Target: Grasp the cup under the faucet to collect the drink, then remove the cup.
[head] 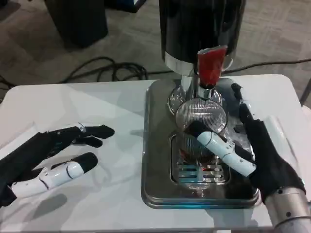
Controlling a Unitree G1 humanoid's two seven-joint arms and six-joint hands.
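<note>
On the far left I see my left hand (pixel 51 158) held well above the white table (pixel 112 102). Its fingers are spread apart and it holds nothing. It is well apart from the drink machine.

Moving right, I come to a shiny metal tray (pixel 158 145) sitting on the table. It has a small grate (pixel 201 174) with slots in it. On the tray stands a clear ribbed cup (pixel 201 121). The cup is right under the faucet (pixel 204 92). Above the faucet is a red handle (pixel 211 65), and behind it is the big black drink machine (pixel 201 24).

Next is my right hand (pixel 252 150). Its thumb lies across the front of the cup, and its other fingers reach up along the cup's right side. So this hand is open around the cup and does not grip it yet. The cup looks upright on the tray.

At the back, dark cables (pixel 112 70) lie on the grey floor.
</note>
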